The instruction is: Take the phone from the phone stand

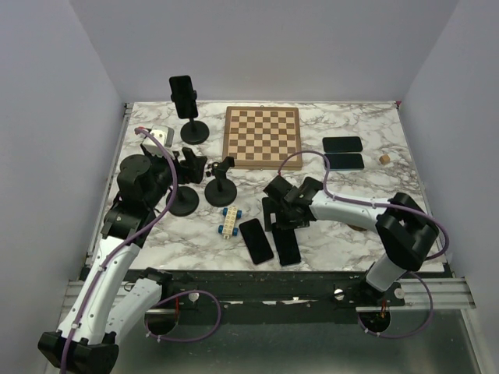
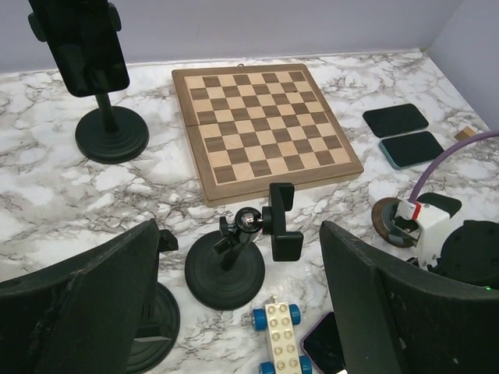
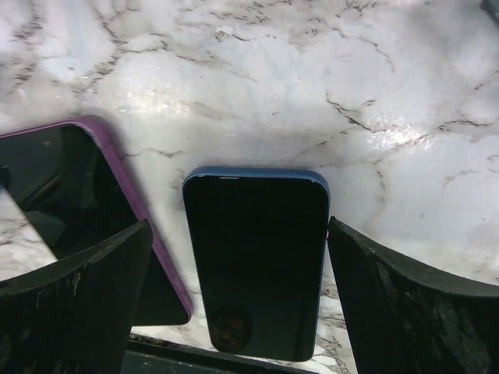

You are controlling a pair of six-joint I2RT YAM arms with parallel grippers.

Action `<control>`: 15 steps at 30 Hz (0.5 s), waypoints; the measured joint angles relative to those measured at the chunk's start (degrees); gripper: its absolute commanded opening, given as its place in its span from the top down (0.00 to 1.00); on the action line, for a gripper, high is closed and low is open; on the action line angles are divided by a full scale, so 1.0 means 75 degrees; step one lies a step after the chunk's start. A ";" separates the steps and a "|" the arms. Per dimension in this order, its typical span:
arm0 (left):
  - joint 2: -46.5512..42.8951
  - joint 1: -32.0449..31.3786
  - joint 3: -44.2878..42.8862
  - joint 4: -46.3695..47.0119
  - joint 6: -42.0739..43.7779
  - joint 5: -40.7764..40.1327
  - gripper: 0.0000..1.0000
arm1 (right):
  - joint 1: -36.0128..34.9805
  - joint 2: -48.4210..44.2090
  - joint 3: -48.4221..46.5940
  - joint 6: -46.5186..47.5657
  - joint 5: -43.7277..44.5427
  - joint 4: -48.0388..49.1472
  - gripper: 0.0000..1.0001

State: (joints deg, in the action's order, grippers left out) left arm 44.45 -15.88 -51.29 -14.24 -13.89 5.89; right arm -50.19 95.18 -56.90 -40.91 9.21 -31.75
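While the phone (image 1: 182, 93) sits clamped upright in the phone stand (image 1: 193, 129) at the far left of the bench (image 1: 351, 121), just left of the chessboard (image 1: 262, 137), my left jaws hang released nearer in, over a second stand (image 2: 230, 276) with a bare clamp. Right jaws are spread wide too, low over a blue phone (image 3: 256, 257) lying flat near the front edge, with a purple-cased phone (image 3: 70, 210) just beside it.
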 measured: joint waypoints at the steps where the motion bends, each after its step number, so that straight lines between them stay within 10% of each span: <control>1: 0.0017 0.0000 0.0000 0.0000 0.0000 0.0000 0.09 | 0.0000 -0.0117 0.0023 0.0009 0.0012 0.0026 0.00; 15: -0.0122 0.0000 0.0221 0.0149 0.0187 -0.0577 0.04 | -0.0050 -0.4310 0.1192 0.0460 0.0047 0.1297 0.00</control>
State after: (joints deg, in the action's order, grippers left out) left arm 43.53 -15.88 -49.63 -13.13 -12.49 1.56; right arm -50.57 62.85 -47.97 -37.45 9.56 -22.02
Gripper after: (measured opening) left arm 0.928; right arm 0.998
